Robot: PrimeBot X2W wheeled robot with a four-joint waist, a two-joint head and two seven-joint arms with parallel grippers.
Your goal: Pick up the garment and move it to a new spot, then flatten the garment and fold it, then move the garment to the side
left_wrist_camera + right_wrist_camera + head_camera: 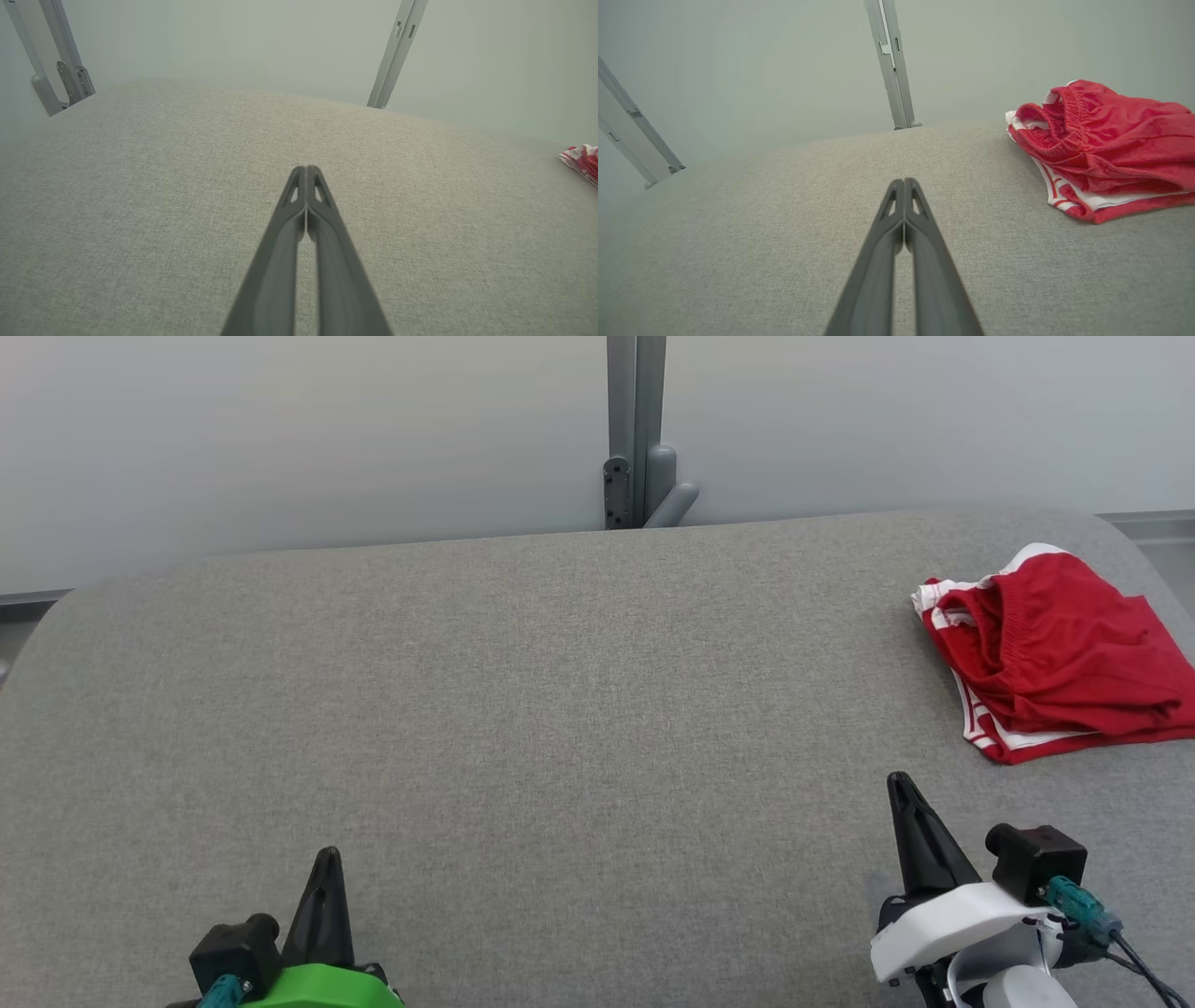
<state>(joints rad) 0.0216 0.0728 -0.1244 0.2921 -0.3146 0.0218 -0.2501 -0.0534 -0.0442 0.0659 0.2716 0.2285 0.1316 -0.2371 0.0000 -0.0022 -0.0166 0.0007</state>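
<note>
Garment: red shorts w/ white side stripes, loosely folded, lying at far right of grey fabric surface, by its edge. L gripper: near left, fingers pressed together, nothing between, pointing fwd over bare fabric. R gripper: near right, likewise closed & empty, tips short of garment, not touching. Grey post behind surface, centre.

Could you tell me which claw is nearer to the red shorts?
Right. The right claw sits just below the red shorts in the head view, apart from them; the left claw is far across the grey surface, at lower left.
</note>
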